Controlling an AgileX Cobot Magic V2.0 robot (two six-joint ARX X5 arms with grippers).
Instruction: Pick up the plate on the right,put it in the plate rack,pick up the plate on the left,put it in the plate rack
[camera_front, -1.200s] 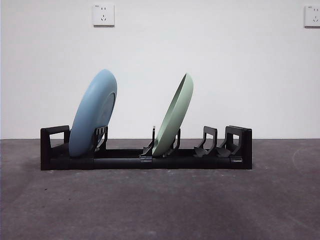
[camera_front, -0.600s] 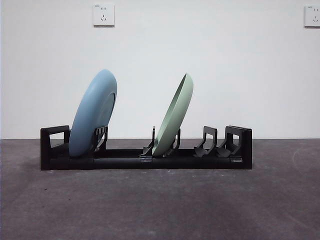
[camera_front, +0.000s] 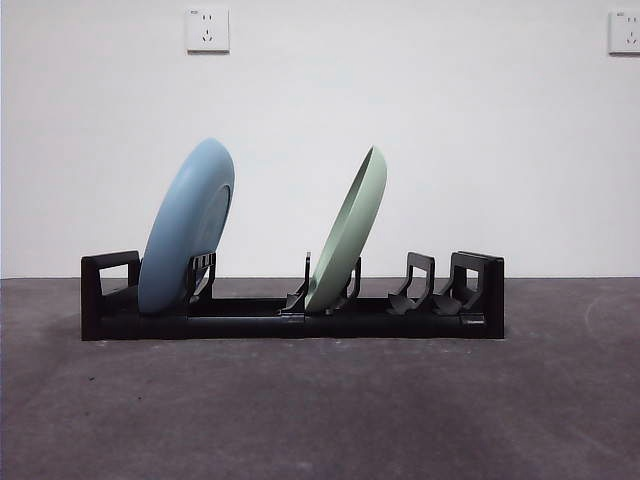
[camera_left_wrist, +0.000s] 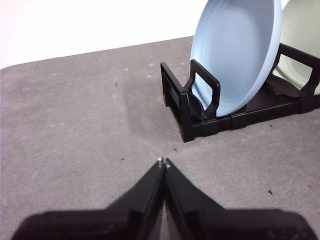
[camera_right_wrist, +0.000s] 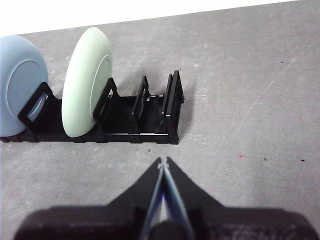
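The black plate rack (camera_front: 290, 318) stands across the middle of the table. A light blue plate (camera_front: 187, 228) leans upright in its left slots, and a pale green plate (camera_front: 348, 235) leans upright near its middle. The left wrist view shows the blue plate (camera_left_wrist: 235, 55) in the rack's end (camera_left_wrist: 192, 107), with my left gripper (camera_left_wrist: 163, 161) shut and empty, well short of the rack above the bare table. My right gripper (camera_right_wrist: 163, 160) is shut and empty too, a little off the rack's other end (camera_right_wrist: 170, 112), with the green plate (camera_right_wrist: 86, 80) beyond it.
Two white wall sockets (camera_front: 207, 29) sit high on the white wall behind the table. The grey table top (camera_front: 320, 410) runs in front of the rack. No arm shows in the front view.
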